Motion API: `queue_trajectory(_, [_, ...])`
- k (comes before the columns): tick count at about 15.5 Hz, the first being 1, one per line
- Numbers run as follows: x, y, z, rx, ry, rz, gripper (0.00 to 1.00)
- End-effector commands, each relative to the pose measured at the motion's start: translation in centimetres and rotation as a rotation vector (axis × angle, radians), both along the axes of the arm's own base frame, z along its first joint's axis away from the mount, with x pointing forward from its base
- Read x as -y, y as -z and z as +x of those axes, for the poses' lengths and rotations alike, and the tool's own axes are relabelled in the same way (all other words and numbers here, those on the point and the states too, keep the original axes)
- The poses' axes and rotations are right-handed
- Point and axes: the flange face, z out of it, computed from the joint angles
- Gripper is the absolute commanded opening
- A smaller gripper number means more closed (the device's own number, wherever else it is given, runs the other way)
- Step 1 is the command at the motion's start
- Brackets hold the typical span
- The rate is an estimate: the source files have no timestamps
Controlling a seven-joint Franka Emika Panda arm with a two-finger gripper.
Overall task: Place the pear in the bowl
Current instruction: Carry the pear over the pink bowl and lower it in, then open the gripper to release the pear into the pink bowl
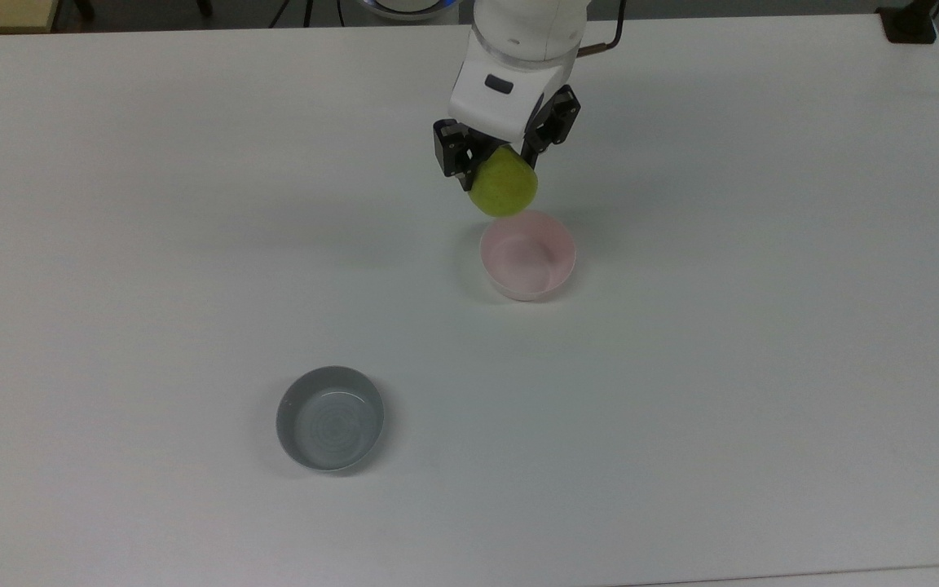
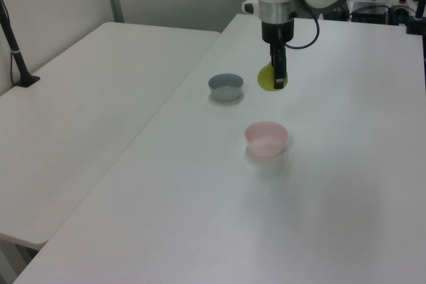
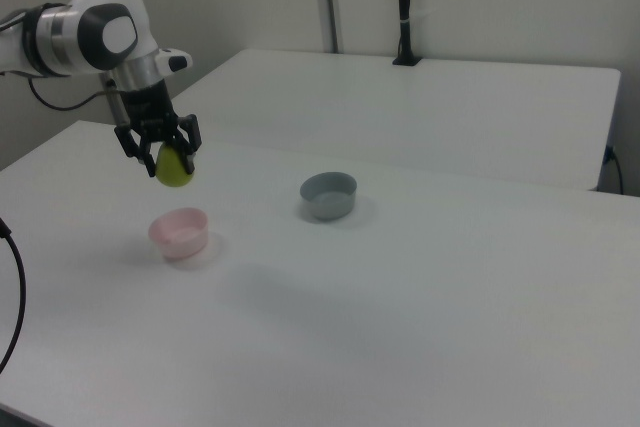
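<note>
Top view: your pincer (image 1: pixel 504 167), clamped on the pear (image 1: pixel 504 189), hangs at the bowl's (image 1: pixel 528 255) 11 o'clock rim; carry step, so next likely centre over the bowl and release.

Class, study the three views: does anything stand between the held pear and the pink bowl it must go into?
Nothing visible does. The gripper holds the pear in the air near the pink bowl. The grey bowl sits well off to one side.
</note>
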Motion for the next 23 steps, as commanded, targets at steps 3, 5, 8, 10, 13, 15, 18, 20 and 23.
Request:
queue_trajectory(3, [-1.8, 5.4, 0.9, -0.089, -0.005, -0.029, 0.51])
queue_trajectory(5, [-3.5, 7.3, 0.8, -0.105, -0.028, -0.043, 0.51])
queue_trajectory(8, [-4.7, 8.9, 1.3, -0.067, -0.017, -0.042, 0.53])
queue_trajectory(10, [-5.8, 10.7, 1.4, -0.074, -0.018, -0.054, 0.53])
queue_trajectory(13, [-6.2, 12.3, 1.9, -0.055, -0.003, -0.059, 0.53])
queue_trajectory(15, [-6.1, 13.3, 1.9, -0.067, -0.006, -0.069, 0.55])
queue_trajectory(18, [-6.3, 13.8, 2.0, -0.065, -0.004, -0.066, 0.82])
queue_trajectory(20, [-6.2, 13.7, 2.0, -0.064, 0.0, -0.064, 1.0])
queue_trajectory(23, [-6.2, 13.6, 2.0, -0.064, 0.0, -0.063, 1.0])
